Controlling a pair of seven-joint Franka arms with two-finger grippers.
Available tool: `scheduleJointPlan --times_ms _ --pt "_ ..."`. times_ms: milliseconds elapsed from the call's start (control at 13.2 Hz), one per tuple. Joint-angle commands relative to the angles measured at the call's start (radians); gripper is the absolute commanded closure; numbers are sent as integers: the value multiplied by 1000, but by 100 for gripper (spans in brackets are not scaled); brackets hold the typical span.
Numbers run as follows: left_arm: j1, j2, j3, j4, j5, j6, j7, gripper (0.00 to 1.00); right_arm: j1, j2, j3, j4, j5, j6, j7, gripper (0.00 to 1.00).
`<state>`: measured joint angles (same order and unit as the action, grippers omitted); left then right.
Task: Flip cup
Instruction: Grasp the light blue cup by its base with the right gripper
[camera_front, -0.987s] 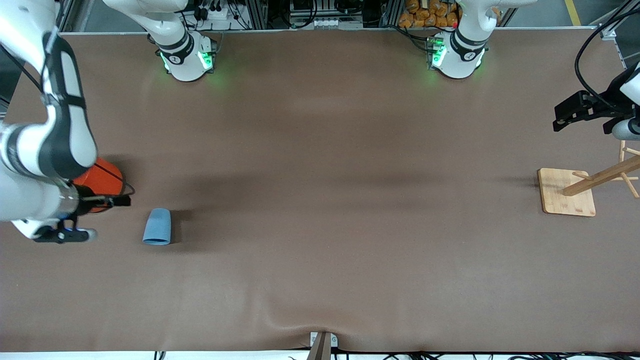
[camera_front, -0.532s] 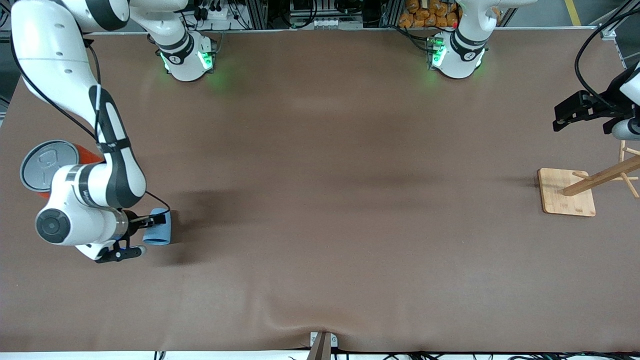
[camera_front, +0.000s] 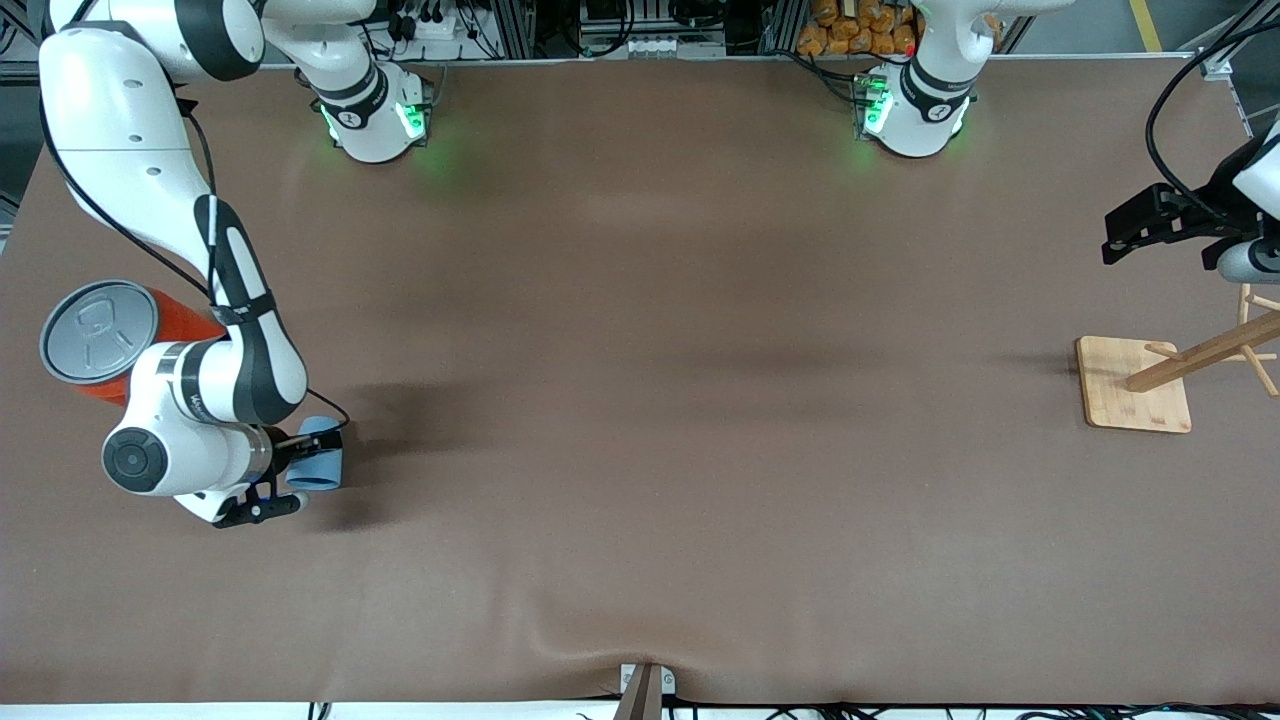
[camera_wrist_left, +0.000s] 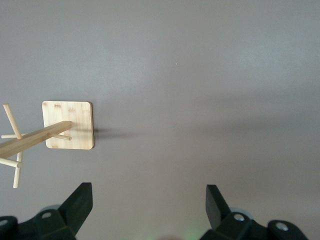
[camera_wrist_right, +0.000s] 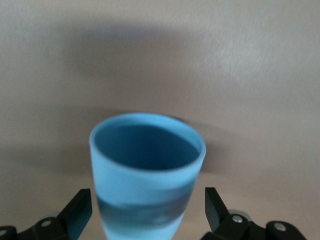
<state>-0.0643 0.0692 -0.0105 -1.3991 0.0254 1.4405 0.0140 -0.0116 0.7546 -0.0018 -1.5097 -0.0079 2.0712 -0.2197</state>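
Observation:
The light-blue cup (camera_front: 318, 467) lies on its side on the brown table near the right arm's end, its mouth toward the front camera. My right gripper (camera_front: 297, 473) is down at the cup and open, one finger on each side of it. In the right wrist view the cup (camera_wrist_right: 147, 170) stands between the fingertips (camera_wrist_right: 80, 205), its dark blue inside showing, with a gap on both sides. My left gripper (camera_front: 1135, 230) waits open and empty above the table at the left arm's end; its own view shows it (camera_wrist_left: 148, 200) over the table with the wooden peg rack.
A large orange can with a grey lid (camera_front: 98, 332) stands close to the right arm's wrist, farther from the front camera than the cup. A wooden peg rack on a square base (camera_front: 1130, 385) stands below the left gripper and also shows in the left wrist view (camera_wrist_left: 67, 125).
My right arm has swung in from the table's end toward the cup, and its open gripper now straddles it. The orange can has come mostly into view. The left arm has barely moved.

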Motion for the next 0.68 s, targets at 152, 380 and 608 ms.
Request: scheduleJointPlan --times_ms 152,380,608 --pt "8 -8 -5 -4 -7 3 20 0 -31 43 6 -3 -6 142 -125 14" --pt "6 -6 -5 -6 -5 3 20 0 -21 29 8 -1 -1 60 -121 51" --pt "8 -8 -5 -4 -5 3 20 0 -19 11 10 0 8 40 -160 52"
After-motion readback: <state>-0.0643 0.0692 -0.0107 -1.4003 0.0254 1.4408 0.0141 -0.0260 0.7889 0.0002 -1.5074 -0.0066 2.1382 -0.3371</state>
